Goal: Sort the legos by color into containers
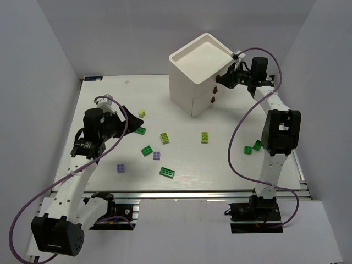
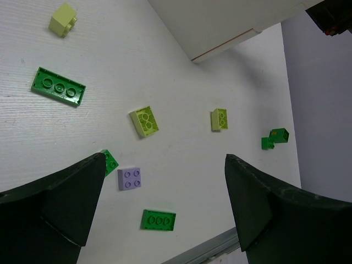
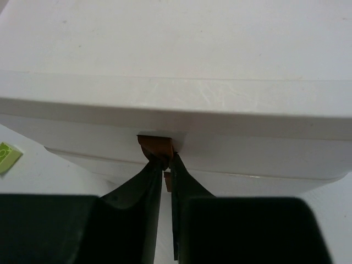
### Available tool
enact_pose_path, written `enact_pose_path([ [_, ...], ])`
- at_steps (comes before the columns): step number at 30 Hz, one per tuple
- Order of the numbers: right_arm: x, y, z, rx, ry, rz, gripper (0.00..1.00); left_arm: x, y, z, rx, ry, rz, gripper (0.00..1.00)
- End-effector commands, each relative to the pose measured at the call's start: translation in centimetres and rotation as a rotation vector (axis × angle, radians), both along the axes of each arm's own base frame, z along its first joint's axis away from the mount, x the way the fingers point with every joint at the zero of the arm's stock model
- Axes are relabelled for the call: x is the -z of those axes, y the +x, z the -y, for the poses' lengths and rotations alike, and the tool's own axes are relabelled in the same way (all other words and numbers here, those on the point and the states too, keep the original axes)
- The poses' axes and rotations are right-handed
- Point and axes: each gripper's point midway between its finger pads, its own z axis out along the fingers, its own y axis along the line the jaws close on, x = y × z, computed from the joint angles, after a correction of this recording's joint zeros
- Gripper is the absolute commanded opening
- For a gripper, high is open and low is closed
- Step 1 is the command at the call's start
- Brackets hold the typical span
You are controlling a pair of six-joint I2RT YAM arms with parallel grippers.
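Note:
The white chest stands at the back middle of the table. My right gripper is at its upper front, shut on the top drawer's brown pull. A second pull shows below, between the fingers. Two lower pulls also show from above. My left gripper is open and empty above the table's left part, near a dark green brick. In the left wrist view my gripper hangs over a purple brick, a dark green brick and a yellow-green brick.
Loose bricks lie across the table: yellow-green; dark green; purple. Two dark green bricks lie beside the right arm. White walls enclose the table; a metal rail runs along the front.

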Motion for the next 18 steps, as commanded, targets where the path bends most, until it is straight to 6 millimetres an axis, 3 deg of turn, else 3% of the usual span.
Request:
enact_pose_path([
  [1,-1.6,-0.8,-2.0,-0.069,0.022,0.084,0.11,-0.5,-0.2,0.2,0.011,-0.008,0.022,0.98],
  [4,-1.8,-1.2,-2.1,-0.072,0.023,0.092,0.00,-0.4,-0.2,0.3,0.011,-0.013,0.020,0.98],
  [13,-2.3,-3.0,-1.0,-0.052,0.012,0.106,0.00,-0.3,-0.1,0.4,0.018,-0.016,0.021,0.98],
  [14,-1.4,-3.3,-0.9,-0.051,0.011,0.084,0.00,-0.3,0.0,0.4,0.015,-0.018,0.021,0.98],
  [16,-2.2,-3.9,-0.4,-0.038,0.007,0.094,0.00,-0.3,0.0,0.4,0.016,-0.019,0.021,0.98],
  [18,-1.4,-4.6,0.1,-0.028,-0.001,0.076,0.00,-0.1,0.1,0.5,0.017,-0.021,0.020,0.98],
])
